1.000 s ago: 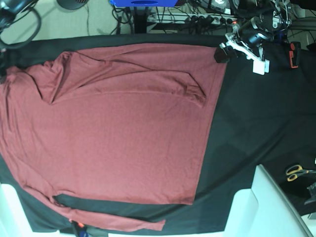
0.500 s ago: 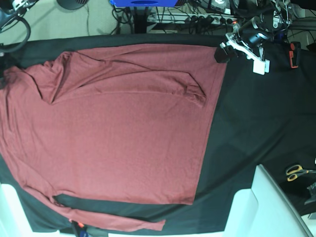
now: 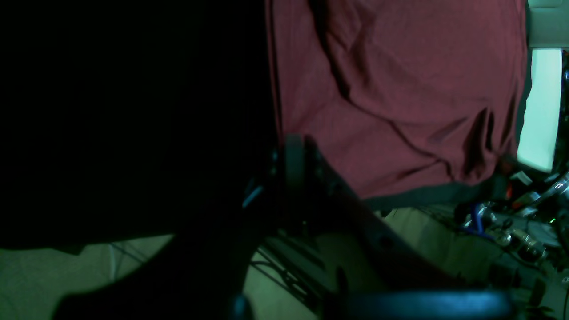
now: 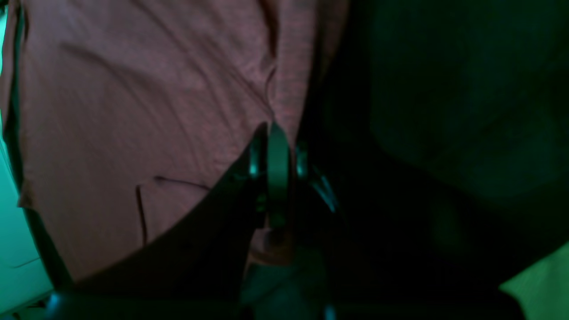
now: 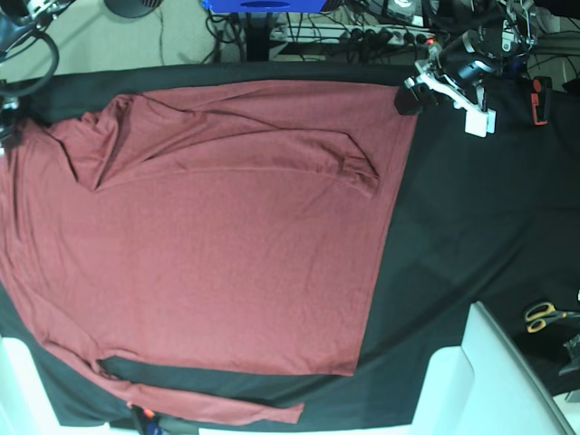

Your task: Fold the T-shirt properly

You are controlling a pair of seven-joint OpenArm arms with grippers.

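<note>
The maroon T-shirt (image 5: 208,236) lies spread flat on the black table cloth (image 5: 471,227), with one long sleeve along the near edge. My left gripper (image 5: 405,98) is at the shirt's far right corner. In the left wrist view its fingers (image 3: 293,142) are pressed together on the shirt's edge (image 3: 400,89), shut on it, and they hide the corner. My right gripper (image 5: 5,127) is at the shirt's far left corner, at the frame's edge. In the right wrist view it (image 4: 271,129) is shut on the cloth's edge (image 4: 133,111).
Yellow-handled scissors (image 5: 544,315) lie at the right. White panels stand at the near right (image 5: 498,381) and near left (image 5: 14,381). An orange-and-black tool (image 5: 540,100) lies far right. Cables and a power strip (image 5: 381,36) run behind the table.
My right gripper has shut at the shirt's far left corner. The left arm and the shirt have not moved.
</note>
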